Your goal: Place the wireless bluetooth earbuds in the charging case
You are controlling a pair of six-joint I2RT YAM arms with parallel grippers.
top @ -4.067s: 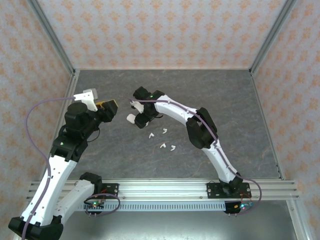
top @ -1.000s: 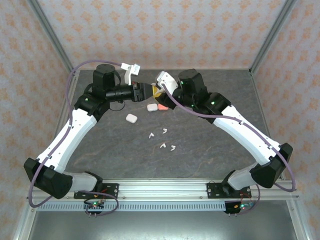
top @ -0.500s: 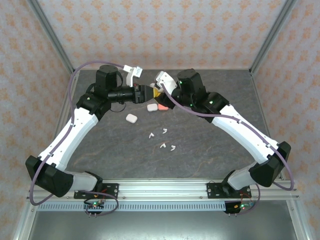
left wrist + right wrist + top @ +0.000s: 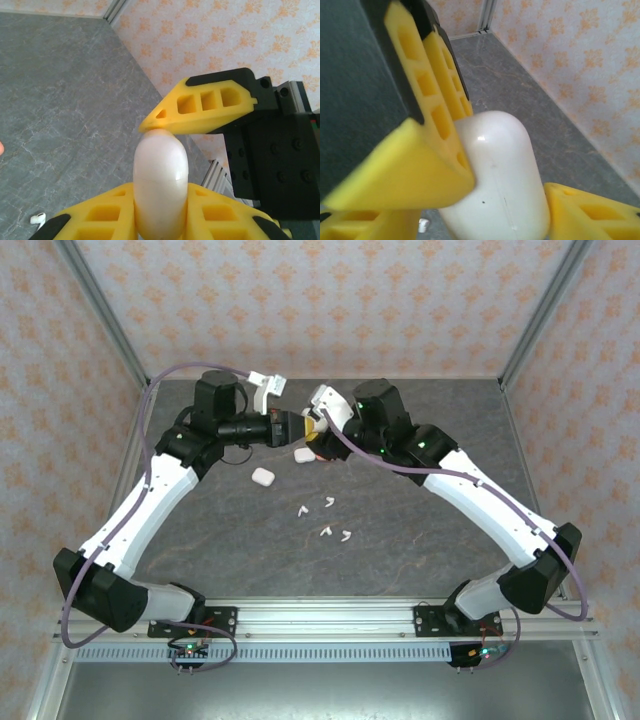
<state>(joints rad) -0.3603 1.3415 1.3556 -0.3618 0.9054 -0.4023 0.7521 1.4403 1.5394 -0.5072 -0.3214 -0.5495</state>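
Left fingers (image 4: pixel 291 427) squeezed shut on the white case (image 4: pixel 160 185) at twelve o'clock; right fingers (image 4: pixel 314 428) about half open. Being smooth and round, it could slip out.

Bright even light, soft shadows, glare on white case (image 4: pixel 495 170)
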